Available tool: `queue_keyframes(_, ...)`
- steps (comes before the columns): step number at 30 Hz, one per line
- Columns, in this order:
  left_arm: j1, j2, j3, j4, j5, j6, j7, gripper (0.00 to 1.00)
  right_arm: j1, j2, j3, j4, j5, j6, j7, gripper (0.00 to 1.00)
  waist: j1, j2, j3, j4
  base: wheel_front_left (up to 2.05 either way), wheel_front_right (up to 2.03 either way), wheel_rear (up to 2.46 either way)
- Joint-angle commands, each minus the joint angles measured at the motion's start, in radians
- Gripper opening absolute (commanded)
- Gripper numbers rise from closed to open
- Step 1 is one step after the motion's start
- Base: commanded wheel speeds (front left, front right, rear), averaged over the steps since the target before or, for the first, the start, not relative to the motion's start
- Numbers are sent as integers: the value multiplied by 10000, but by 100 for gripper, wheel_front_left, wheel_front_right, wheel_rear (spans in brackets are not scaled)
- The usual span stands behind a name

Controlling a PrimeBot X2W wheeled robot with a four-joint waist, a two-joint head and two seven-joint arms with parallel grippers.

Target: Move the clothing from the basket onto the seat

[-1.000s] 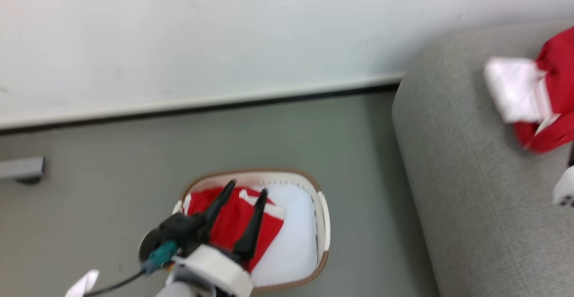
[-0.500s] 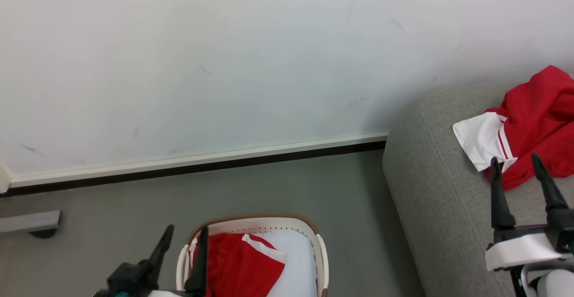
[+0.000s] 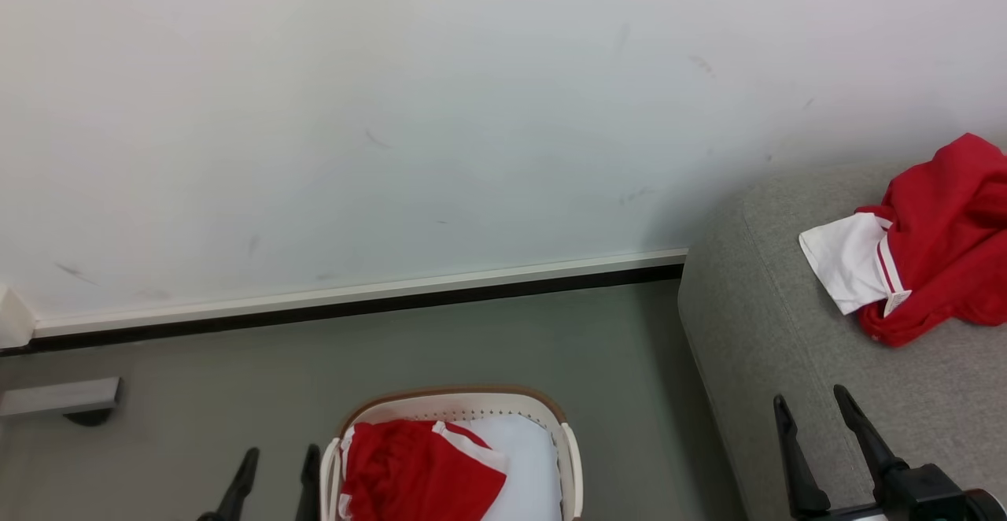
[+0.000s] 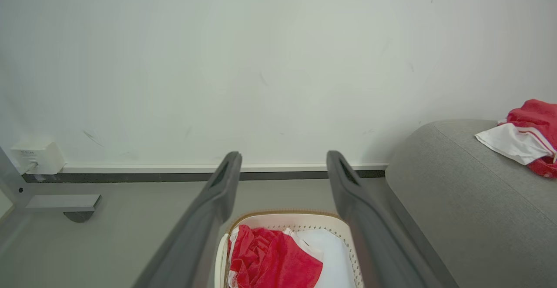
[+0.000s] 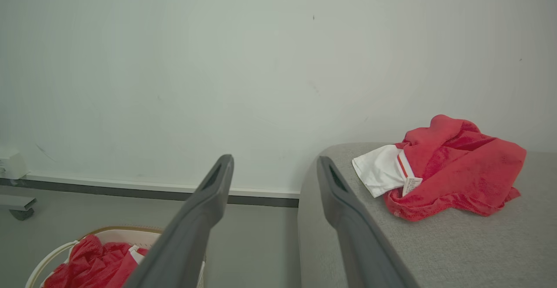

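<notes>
your left gripper (image 3: 281,466) and right gripper (image 3: 810,411) stand spread, empty; one red garment (image 3: 944,245) lies on the sofa (image 3: 755,324), a second garment (image 3: 417,470) in the basket (image 3: 456,395), where a shallow pinch risks dropping it short.

Grey floor (image 3: 511,348) and light grey seat (image 3: 771,348), with what each one carries.

The floor is smooth and dull grey-green. It runs back to a white wall (image 3: 393,112), which it meets at a pale skirting strip (image 3: 354,294) above a dark line. The basket (image 3: 456,403) stands on the floor at the lower edge of the head view, near the seat's rounded end but apart from it, with bare floor between. At the far left, a flat grey metal foot (image 3: 59,397) rests on the floor close to the wall. The seat is fabric-covered with rounded edges. A crumpled red garment (image 3: 944,245) lies on top of it, its white panel (image 3: 838,265) spread flat toward the seat's end.
</notes>
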Motion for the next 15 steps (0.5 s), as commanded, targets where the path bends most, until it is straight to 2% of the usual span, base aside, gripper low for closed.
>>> queue_keyframes(1, 191, -47, 235, 30, 208, -145, -3, 100, 165, -32, 33, 50, 89, -25, -2, 100, 2, 0, 4, 23, 0, 0, 0)
queue_keyframes(8, 202, -365, 841, 159, 629, -675, -3, 100, 254, -32, 127, 73, 316, -25, -2, 100, 2, 0, 74, 153, 0, 0, 0)
queue_keyframes(15, 158, -595, 1116, 170, 868, -915, -2, 100, 113, -35, 156, 84, 303, -25, -2, 100, 2, 0, 110, 131, 0, 0, 0)
